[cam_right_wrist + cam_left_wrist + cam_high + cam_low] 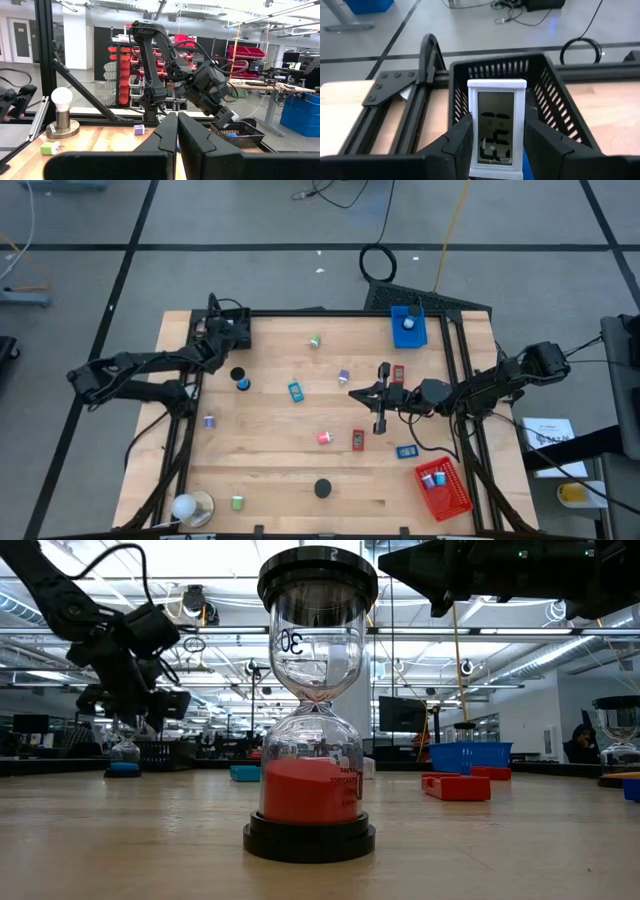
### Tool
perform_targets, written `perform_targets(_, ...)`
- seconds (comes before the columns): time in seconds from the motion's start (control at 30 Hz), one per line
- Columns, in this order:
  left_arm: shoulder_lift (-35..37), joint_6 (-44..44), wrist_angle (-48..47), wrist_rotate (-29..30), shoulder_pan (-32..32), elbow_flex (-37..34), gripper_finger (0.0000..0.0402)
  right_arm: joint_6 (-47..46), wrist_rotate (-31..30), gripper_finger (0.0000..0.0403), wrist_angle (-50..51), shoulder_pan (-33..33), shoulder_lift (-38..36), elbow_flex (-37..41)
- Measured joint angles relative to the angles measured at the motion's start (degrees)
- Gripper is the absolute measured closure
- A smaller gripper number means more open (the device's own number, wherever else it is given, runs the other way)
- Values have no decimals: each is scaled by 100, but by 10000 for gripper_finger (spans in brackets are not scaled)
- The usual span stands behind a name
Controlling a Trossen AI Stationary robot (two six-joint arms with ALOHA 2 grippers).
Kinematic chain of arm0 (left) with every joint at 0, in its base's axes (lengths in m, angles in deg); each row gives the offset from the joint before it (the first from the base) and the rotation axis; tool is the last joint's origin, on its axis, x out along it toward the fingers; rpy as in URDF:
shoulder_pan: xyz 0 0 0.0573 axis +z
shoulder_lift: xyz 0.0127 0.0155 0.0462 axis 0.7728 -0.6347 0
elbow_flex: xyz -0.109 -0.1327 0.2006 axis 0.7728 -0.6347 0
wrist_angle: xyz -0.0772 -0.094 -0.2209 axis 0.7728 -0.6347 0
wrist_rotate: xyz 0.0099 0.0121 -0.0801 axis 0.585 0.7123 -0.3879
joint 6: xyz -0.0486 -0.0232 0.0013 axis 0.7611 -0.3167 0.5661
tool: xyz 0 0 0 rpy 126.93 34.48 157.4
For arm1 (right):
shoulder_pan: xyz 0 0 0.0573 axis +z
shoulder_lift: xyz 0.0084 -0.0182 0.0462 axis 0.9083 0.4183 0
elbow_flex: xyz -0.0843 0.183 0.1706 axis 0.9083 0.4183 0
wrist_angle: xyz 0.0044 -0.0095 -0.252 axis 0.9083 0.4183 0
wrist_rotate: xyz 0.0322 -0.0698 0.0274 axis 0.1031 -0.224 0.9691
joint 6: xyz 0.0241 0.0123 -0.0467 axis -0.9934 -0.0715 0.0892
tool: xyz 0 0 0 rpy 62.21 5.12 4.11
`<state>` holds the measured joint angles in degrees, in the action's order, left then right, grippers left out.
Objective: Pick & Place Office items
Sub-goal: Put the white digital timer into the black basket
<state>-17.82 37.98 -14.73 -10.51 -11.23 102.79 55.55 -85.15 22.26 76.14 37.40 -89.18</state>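
Three slatted plastic trays stood on the wooden table (270, 480): one black tray (555, 95), one blue tray (409, 327), one red tray (443, 487). The left wrist view showed the left gripper (495, 142) half-open, clamping a white small digital clock (496, 127) above the black tray. The right gripper (177, 132), fingers pressed together and empty, hovered mid-table. The low view alone revealed a red-sand hourglass (311, 710).

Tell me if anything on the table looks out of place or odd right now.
Nothing looks spilled or damaged. The sand timer stands upright mid-table, and small office items lie scattered across the wood. The left gripper holds a white digital clock upright over the black basket, jaws on its sides.
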Motion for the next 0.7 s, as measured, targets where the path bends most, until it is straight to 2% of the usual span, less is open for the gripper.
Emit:
perform_targets(0.27,-698,7,422,39,0,0,250,0,0,394,0,1,0,0)
perform_targets(0.53,-774,31,401,43,0,0,248,0,2,394,4,-1,0,0)
perform_targets(0.7,-774,-51,285,-1,-2,2,225,0,2,394,43,-2,0,0)
